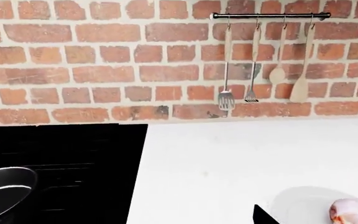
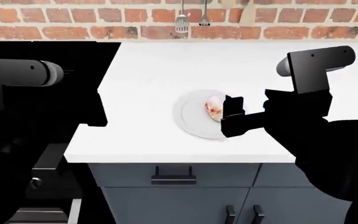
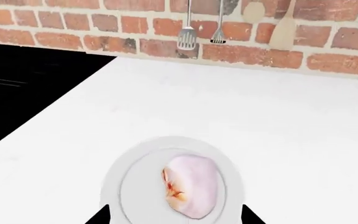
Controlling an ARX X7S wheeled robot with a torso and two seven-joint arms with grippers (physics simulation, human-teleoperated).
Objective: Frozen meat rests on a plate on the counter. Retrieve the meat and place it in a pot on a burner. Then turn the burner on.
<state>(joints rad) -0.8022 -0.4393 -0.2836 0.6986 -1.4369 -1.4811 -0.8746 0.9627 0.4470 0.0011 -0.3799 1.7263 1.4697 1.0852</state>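
A: Where is the meat now?

B: It lies on the plate on the counter, directly in front of the right gripper. In the right wrist view, the two fingertips stand wide apart, one at each side of the plate, and they hold nothing.

A: So the step is the grasp?

B: I think yes. The gripper should go forward and lower until the meat is between the fingers, then close slowly. The lump is round and frozen, so I would take it at its widest part.

A: And the left gripper?

B: I cannot tell its state. The pot is near it, on the dark stove.
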